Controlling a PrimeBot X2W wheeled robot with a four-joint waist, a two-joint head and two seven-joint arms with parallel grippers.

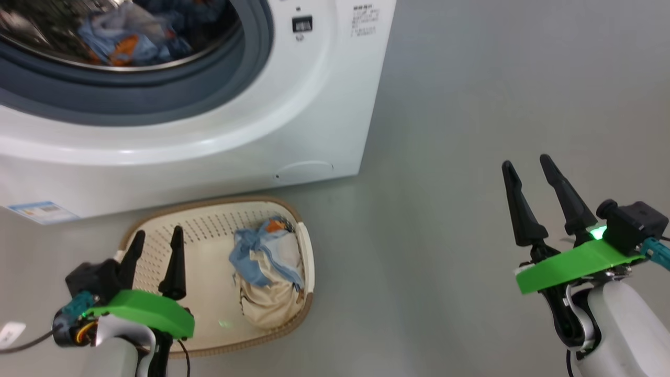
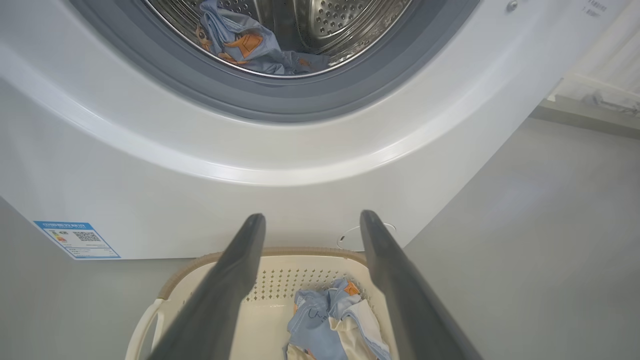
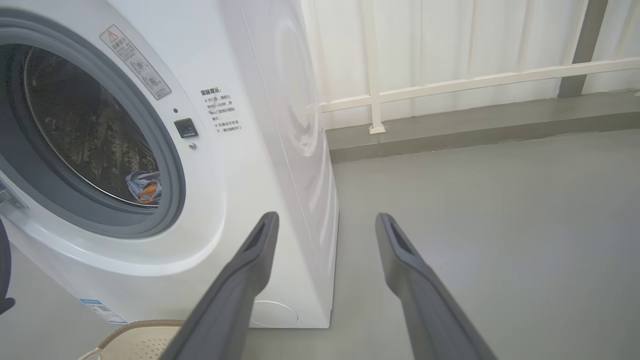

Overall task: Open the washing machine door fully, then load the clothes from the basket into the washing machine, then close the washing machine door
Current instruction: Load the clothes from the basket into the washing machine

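Note:
The white washing machine (image 1: 293, 104) stands with its drum mouth uncovered; its door is out of view. Light blue clothes with orange prints (image 1: 125, 39) lie inside the steel drum (image 2: 320, 20). On the floor in front sits the cream basket (image 1: 209, 230), holding a bundle of blue and beige clothes (image 1: 269, 272) at its right side. My left gripper (image 1: 158, 236) hangs open over the basket's left half, empty, with the bundle to its right. My right gripper (image 1: 528, 165) is open and empty over bare floor, well right of the machine. The left wrist view looks past the open fingers (image 2: 235, 270) at the basket's clothes (image 2: 330, 320).
Grey floor (image 1: 471, 131) stretches to the right of the machine. A white railing (image 3: 450, 85) and a low grey kerb (image 3: 475, 120) run along the far side. A blue energy label (image 2: 77, 239) sits low on the machine's front.

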